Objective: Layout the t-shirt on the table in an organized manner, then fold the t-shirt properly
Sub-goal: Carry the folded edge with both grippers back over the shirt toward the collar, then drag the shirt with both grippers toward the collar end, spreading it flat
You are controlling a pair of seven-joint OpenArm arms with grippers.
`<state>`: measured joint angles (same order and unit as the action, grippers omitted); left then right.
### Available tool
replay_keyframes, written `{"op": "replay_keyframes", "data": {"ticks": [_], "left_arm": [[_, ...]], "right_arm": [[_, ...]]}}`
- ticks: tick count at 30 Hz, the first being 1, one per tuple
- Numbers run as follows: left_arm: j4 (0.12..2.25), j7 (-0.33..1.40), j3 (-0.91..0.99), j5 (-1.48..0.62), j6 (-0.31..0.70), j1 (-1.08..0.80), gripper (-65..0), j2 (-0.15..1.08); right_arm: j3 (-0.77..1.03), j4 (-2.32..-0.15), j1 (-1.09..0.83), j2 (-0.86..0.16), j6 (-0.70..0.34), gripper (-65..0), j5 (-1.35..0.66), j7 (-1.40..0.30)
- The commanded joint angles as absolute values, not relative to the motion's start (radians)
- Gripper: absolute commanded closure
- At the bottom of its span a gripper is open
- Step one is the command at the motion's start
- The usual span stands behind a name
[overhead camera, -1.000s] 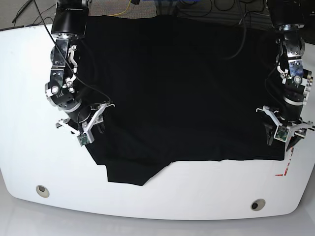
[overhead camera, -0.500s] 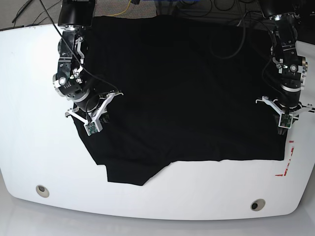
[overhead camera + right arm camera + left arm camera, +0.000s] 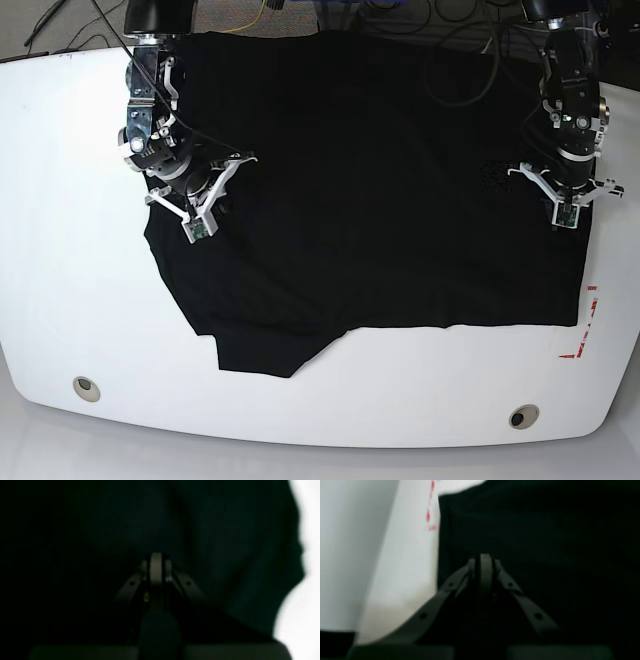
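The black t-shirt (image 3: 370,180) lies spread over the white table (image 3: 60,200), its near hem straight on the right and stepping down to a corner at the lower left. My left gripper (image 3: 566,212) hovers over the shirt's right edge; in the left wrist view its jaws (image 3: 483,558) are shut, with nothing seen between them and the t-shirt (image 3: 545,542) beneath. My right gripper (image 3: 203,218) hangs over the shirt's left edge. It is shut too (image 3: 157,556) above the dark t-shirt (image 3: 225,542).
A red outline mark (image 3: 583,330) sits by the shirt's near right corner and also shows in the left wrist view (image 3: 430,517). Two round holes (image 3: 86,388) (image 3: 522,416) lie near the front edge. Cables (image 3: 450,15) run behind the table's far edge.
Both arms have drawn back toward the far side of the table, away from the shirt's near corners. Both grippers went from open to shut. The shirt has not moved.
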<state>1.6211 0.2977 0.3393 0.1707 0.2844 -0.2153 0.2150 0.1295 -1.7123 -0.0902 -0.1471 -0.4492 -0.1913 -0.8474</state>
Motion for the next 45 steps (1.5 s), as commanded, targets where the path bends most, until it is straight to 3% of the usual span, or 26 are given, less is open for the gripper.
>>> {"op": "replay_keyframes", "data": {"ticks": [1, 11, 23, 45], "left_arm": [[1.577, 0.285, 0.321, 0.166, 0.275, -0.208, 0.0, 0.231], [1.326, 0.283, 0.209, 0.165, 0.275, -0.097, 0.0, 0.271], [1.110, 0.282, 0.079, 0.165, 0.275, 0.085, 0.0, 0.298], [1.043, 0.199, 0.064, 0.163, 0.275, 0.217, 0.0, 0.269]], "right_arm": [[0.137, -1.690, -0.077, -0.156, -0.447, 0.0, -0.200, -0.822], [0.226, -1.461, -0.030, -0.166, -0.455, 0.0, -0.194, -0.757], [0.245, -1.184, 0.097, -0.286, -0.455, 0.0, -0.200, -0.648], [0.243, -0.826, 0.325, -0.378, -0.492, 0.0, -0.196, -0.492]]}}
